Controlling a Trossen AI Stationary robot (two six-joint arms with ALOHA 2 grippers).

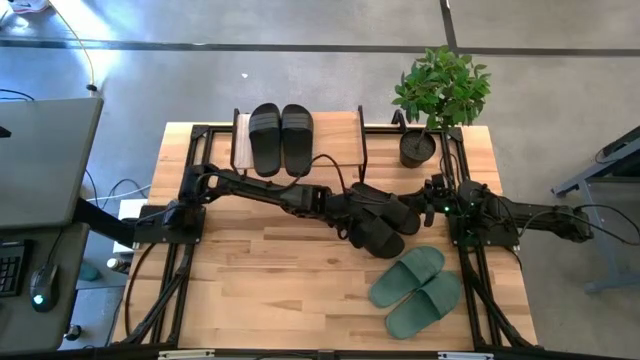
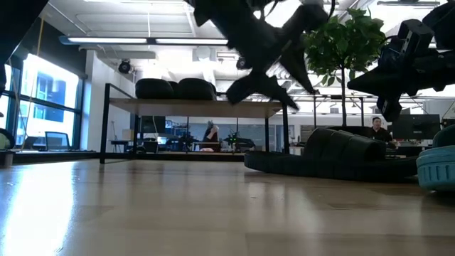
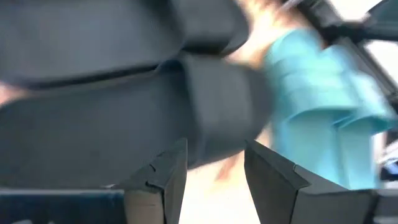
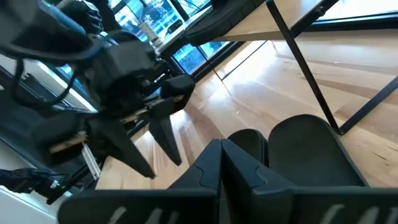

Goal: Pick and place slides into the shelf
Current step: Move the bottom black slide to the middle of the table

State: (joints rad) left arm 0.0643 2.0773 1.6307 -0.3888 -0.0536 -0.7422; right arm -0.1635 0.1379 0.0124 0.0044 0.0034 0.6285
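Slides first: one black pair sits side by side on top of the shelf at the far side of the desk. 2nd black pair lies on the desk near the middle, in front of the shelf's right end, and the green pair is on the desk nearer the front, to the right. My left hand is stretched across from the left side, hovering over the 2nd black pair w/ fingers spread apart, nothing between them. In the low view it hangs above the desk, not touching. My right hand waits just right of that same pair, fingers pressed together, empty. Potted plant stands at the far right corner, beside the shelf.
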